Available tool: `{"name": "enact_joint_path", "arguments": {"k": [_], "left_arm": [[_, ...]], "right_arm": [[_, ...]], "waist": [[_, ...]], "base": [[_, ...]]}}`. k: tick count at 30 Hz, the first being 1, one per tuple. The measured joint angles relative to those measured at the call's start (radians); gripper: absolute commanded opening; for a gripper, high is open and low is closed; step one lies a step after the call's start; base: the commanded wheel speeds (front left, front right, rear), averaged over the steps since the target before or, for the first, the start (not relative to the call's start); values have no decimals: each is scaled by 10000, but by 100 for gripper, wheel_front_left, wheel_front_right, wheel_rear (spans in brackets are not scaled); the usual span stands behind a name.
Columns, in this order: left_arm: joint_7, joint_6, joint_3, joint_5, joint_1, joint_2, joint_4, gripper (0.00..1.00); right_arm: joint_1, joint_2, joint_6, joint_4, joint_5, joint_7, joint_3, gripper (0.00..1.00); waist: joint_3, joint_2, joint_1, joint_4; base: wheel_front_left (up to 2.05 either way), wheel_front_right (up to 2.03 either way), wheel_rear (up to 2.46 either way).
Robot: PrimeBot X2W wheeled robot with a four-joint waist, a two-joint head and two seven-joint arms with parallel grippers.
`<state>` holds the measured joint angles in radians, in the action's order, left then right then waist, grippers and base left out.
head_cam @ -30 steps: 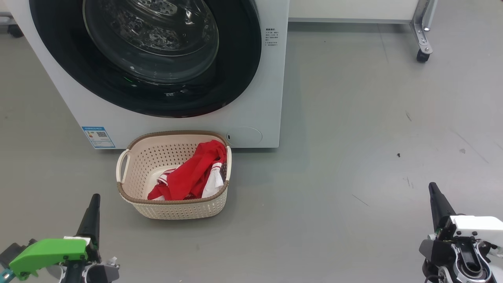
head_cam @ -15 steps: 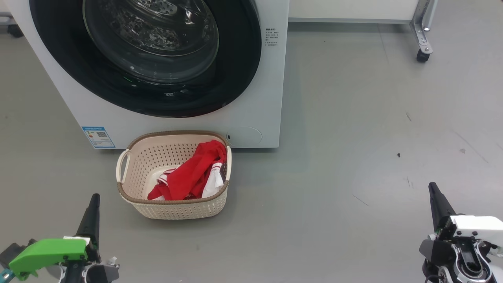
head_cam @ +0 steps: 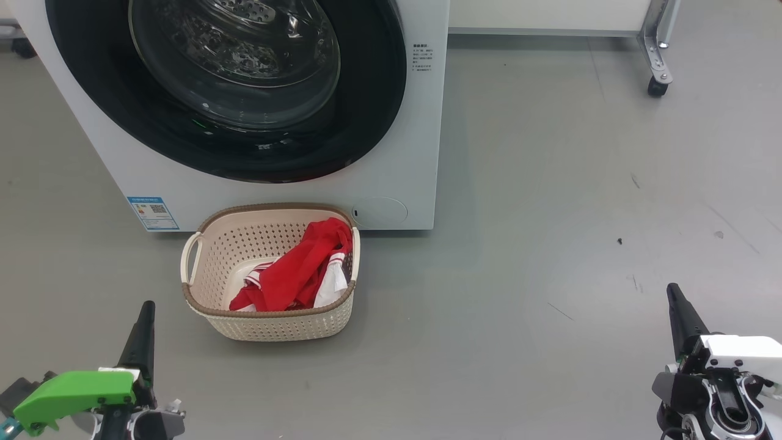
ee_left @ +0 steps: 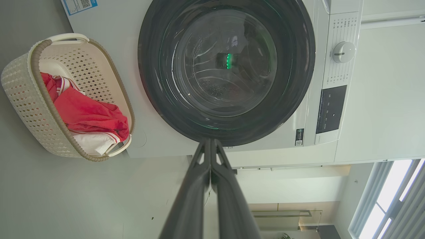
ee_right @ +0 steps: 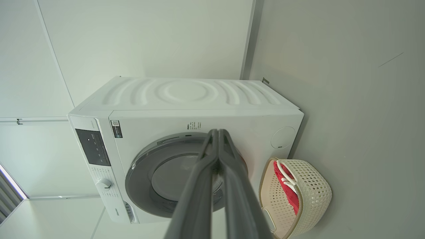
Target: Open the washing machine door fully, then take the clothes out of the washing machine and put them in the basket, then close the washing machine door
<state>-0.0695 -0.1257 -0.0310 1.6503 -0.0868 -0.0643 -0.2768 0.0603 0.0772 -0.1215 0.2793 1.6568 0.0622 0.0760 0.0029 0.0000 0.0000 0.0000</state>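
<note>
Clothes [head_cam: 293,269] in basket [head_cam: 201,247], door [head_cam: 379,91] closed

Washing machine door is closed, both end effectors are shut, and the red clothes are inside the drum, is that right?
Not quite. The red clothes lie in the cream basket in front of the washing machine, not inside it; the head view shows it. The washing machine door is closed, and the left end effector and right end effector are shut.
</note>
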Motion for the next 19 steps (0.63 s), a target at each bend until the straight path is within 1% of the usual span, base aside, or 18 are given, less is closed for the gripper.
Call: {"name": "enact_joint_path", "arguments": {"k": [19], "left_arm": [[-2, 0, -10, -2, 0, 2, 6, 0]], "right_arm": [[0, -6, 0, -6, -2, 2, 21, 0]], "waist": [[0, 0, 0, 0]], "base": [[0, 0, 0]]}}
